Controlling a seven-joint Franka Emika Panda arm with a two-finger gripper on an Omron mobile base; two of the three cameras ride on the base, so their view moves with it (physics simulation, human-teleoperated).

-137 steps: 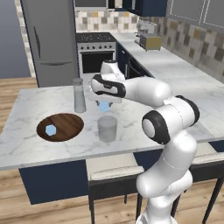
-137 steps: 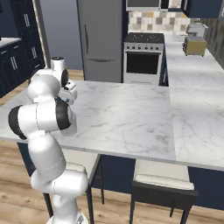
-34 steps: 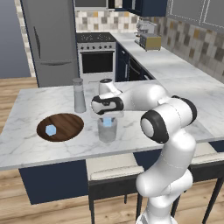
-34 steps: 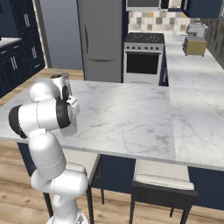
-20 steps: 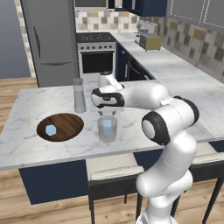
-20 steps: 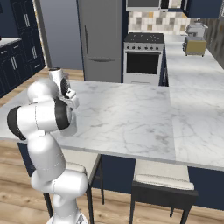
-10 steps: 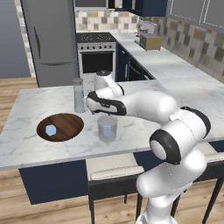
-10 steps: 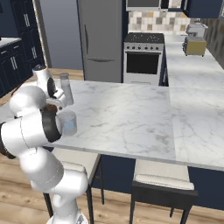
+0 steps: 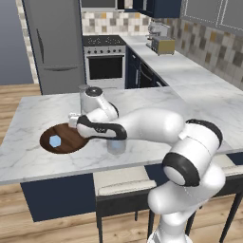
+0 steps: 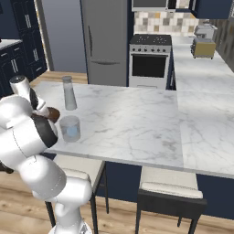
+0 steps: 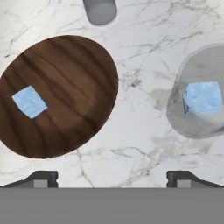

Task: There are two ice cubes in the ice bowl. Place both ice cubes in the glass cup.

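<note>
The dark wooden ice bowl (image 11: 70,87) lies on the marble counter with one pale-blue ice cube (image 11: 29,101) in its left part. A second ice cube (image 11: 202,97) rests inside the clear glass cup (image 11: 199,122) to the right. My gripper (image 11: 112,179) is open, its fingertips (image 11: 41,178) wide apart with nothing between them, above the counter between bowl and cup. In the left base view my gripper (image 9: 75,124) hovers over the right rim of the ice bowl (image 9: 66,136), left of the glass cup (image 9: 116,145); the ice cube (image 9: 55,141) lies in the bowl.
A tall grey capped bottle (image 9: 85,99) stands just behind the bowl and cup, also seen from above as the bottle (image 11: 100,11). In the right base view the glass cup (image 10: 70,128) stands in front of the bottle (image 10: 69,93). Two stools sit under the counter's front edge.
The gripper has opened and let go of an ice cube, which now lies in the glass cup. The arm has swung left from over the cup toward the bowl.
</note>
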